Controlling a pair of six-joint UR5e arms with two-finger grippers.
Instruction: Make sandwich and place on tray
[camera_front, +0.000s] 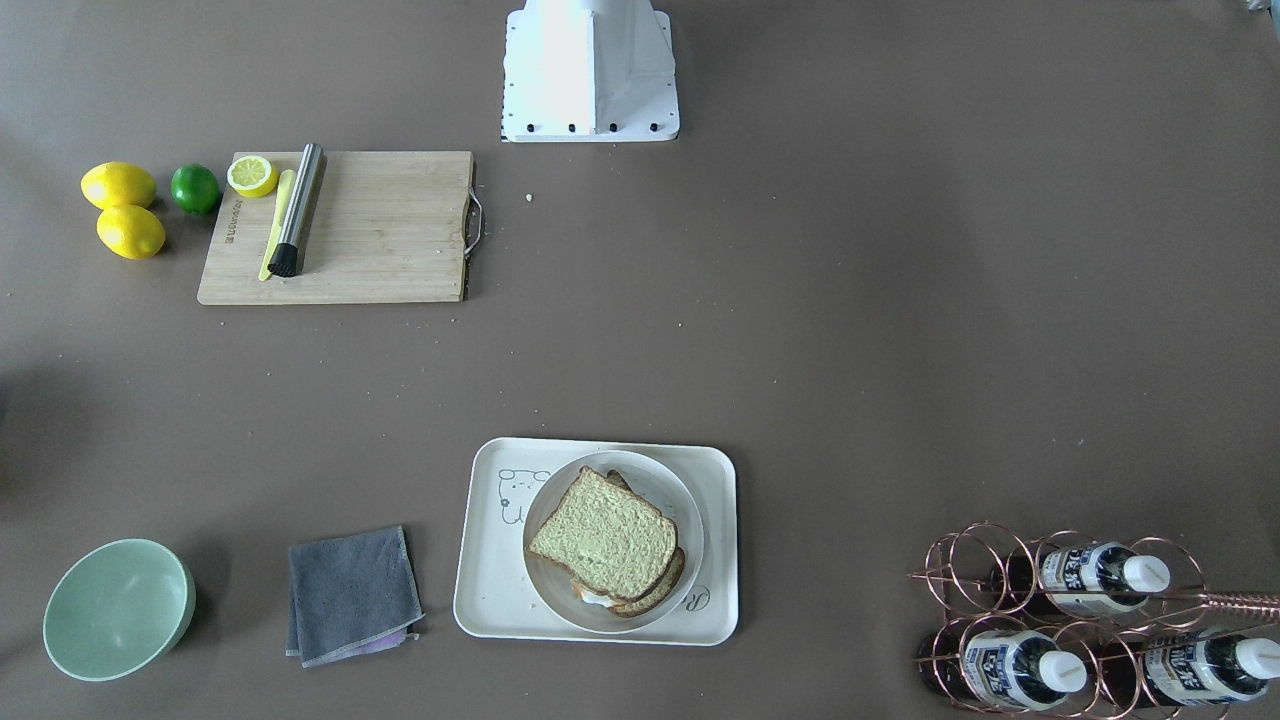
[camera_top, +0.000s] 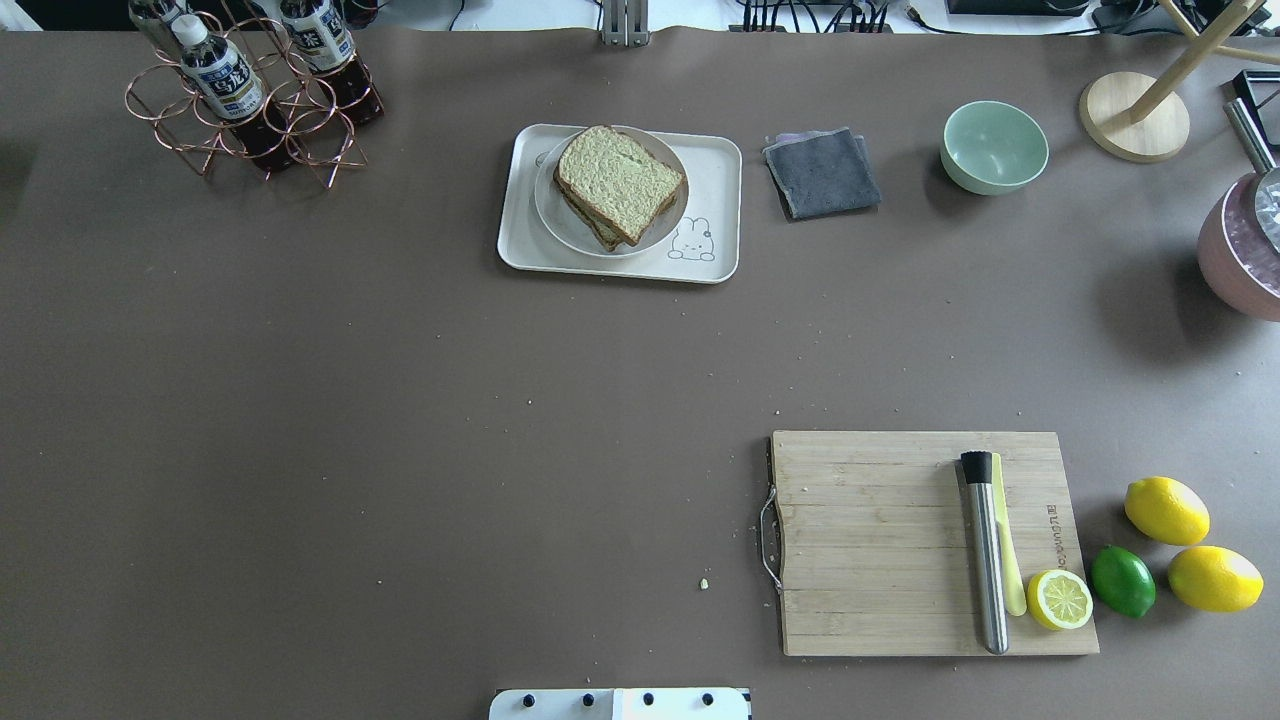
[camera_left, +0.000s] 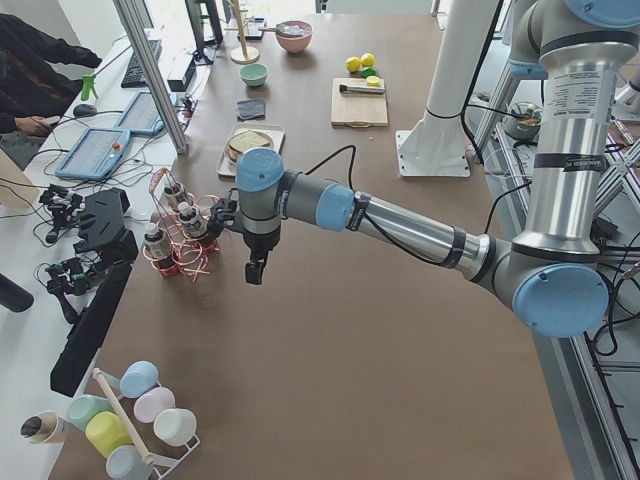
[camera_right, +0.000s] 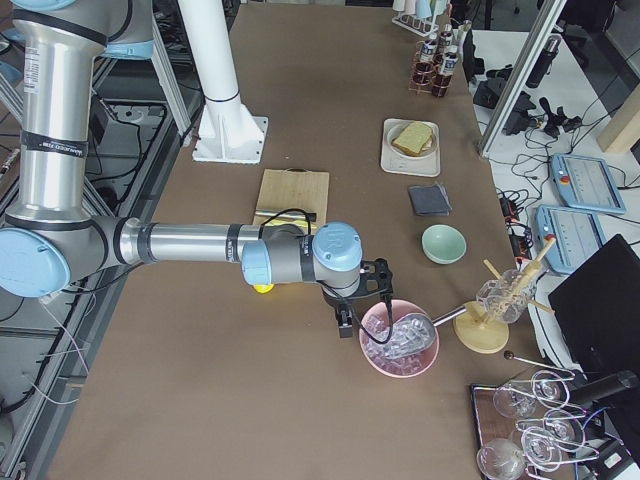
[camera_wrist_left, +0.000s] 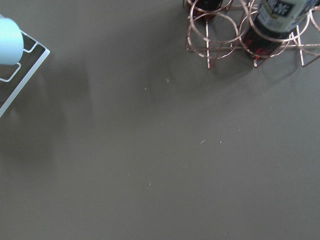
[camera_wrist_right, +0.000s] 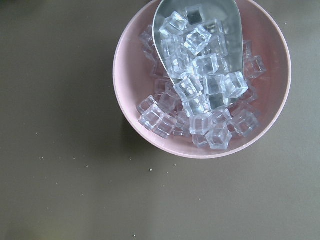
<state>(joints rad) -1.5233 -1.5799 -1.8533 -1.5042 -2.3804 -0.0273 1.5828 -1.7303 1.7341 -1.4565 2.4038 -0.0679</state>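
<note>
The sandwich (camera_front: 605, 545), two greenish-beige bread slices with a bit of white egg at its edge, lies on a small round white plate (camera_front: 685, 500). The plate stands on the cream tray (camera_front: 490, 600). In the overhead view the sandwich (camera_top: 618, 182) and tray (camera_top: 715, 190) sit at the far middle. My left gripper (camera_left: 256, 272) hangs over bare table near the bottle rack, far from the tray. My right gripper (camera_right: 345, 322) hangs beside a pink bowl of ice. Both show only in the side views, so I cannot tell if they are open or shut.
A wooden cutting board (camera_top: 880, 540) carries a steel muddler (camera_top: 985, 550) and a lemon half (camera_top: 1060, 598); two lemons and a lime (camera_top: 1122, 580) lie beside it. A grey cloth (camera_top: 822, 172), green bowl (camera_top: 994, 146), copper bottle rack (camera_top: 250, 100) and pink ice bowl (camera_wrist_right: 200, 80) stand around.
</note>
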